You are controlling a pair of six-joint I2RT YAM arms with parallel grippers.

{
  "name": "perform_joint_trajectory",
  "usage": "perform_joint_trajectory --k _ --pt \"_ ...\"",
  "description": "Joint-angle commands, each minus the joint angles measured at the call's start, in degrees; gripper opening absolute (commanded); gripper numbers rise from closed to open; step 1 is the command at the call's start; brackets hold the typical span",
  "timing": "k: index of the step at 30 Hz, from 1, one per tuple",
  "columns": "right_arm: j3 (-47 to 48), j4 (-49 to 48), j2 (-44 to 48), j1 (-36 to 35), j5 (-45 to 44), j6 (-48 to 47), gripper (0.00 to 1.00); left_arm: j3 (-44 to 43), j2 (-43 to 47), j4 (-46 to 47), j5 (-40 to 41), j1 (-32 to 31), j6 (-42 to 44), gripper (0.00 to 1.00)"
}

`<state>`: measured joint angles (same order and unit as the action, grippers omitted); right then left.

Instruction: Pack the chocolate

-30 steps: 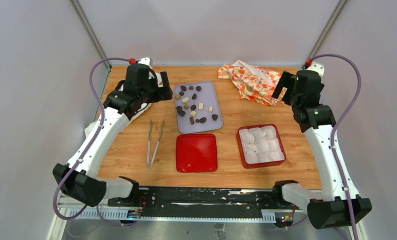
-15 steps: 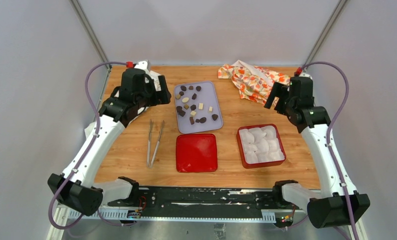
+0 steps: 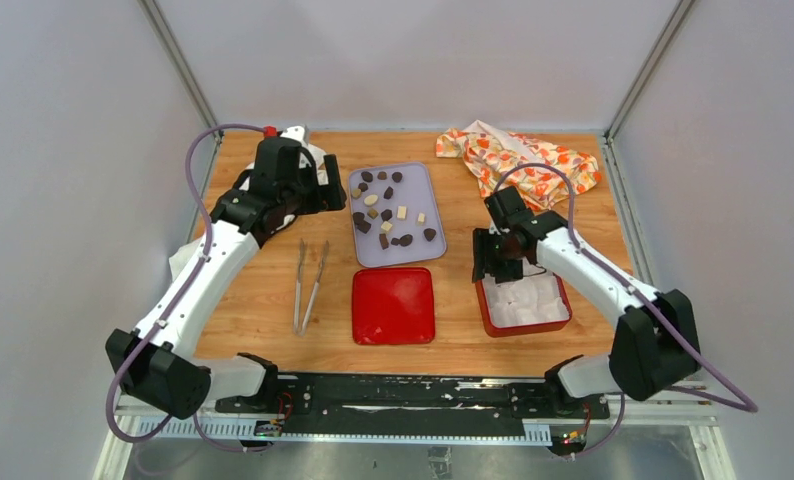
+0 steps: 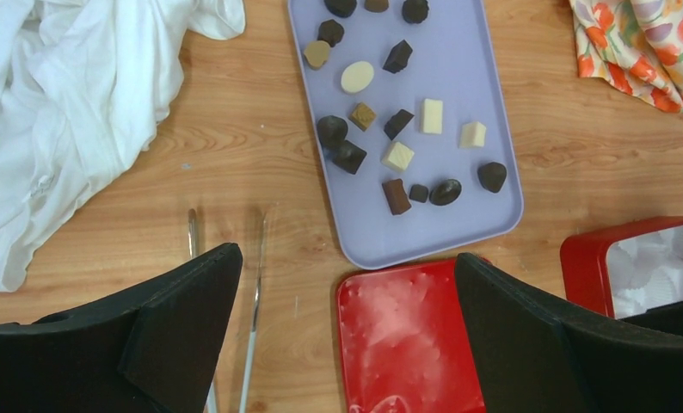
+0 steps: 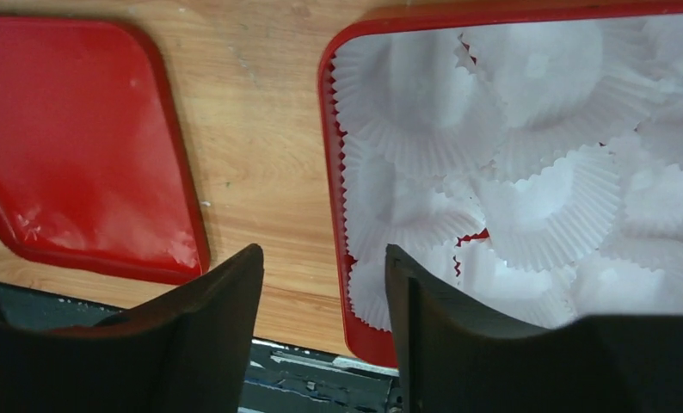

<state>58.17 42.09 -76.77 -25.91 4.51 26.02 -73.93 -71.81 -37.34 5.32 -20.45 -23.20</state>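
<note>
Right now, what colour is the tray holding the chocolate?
Pale lavender tray; clearest in the left wrist view.

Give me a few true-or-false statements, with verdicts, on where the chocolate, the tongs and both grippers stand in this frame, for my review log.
1. The chocolate lies on the lavender tray. True.
2. The left gripper holds the tongs. False: it is open and empty, and the tongs lie on the table, left of the red lid.
3. The right gripper hangs open over the left edge of the red box. True.
4. Several paper cups hold chocolate. False: every cup in view is empty.
</note>
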Motion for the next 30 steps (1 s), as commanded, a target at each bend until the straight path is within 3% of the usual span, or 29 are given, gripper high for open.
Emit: perform_joint_trajectory --k 1,6,15,18,24,30 --pt "0.28 2.44 -3.94 -0.65 -0.80 -1.11 0.54 -1.42 -0.94 0.47 -1.16 -0.21 -0.50 1.00" --pt "0.53 1.92 -7.94 -1.16 -2.07 -3.90 0.44 -0.78 -1.19 0.52 -1.02 -0.21 -0.79 1.00" --pt "3.55 1.51 -12.64 -1.90 -3.93 -6.73 0.19 -0.77 -1.60 0.52 -0.34 -0.21 -1.14 1.00" --pt "4.94 1.69 -14.22 -1.95 -4.44 -7.63 0.00 -0.79 -1.74 0.52 0.00 -0.21 -1.31 1.00" --pt "10.13 2.02 -18.45 -1.88 -11.67 -12.23 0.00 -1.41 -2.55 0.51 0.21 -0.21 -1.20 1.00" --pt "21.41 3.30 -27.45 -0.14 -9.89 -16.11 0.00 -3.06 -3.78 0.39 -0.78 -0.21 -0.59 1.00"
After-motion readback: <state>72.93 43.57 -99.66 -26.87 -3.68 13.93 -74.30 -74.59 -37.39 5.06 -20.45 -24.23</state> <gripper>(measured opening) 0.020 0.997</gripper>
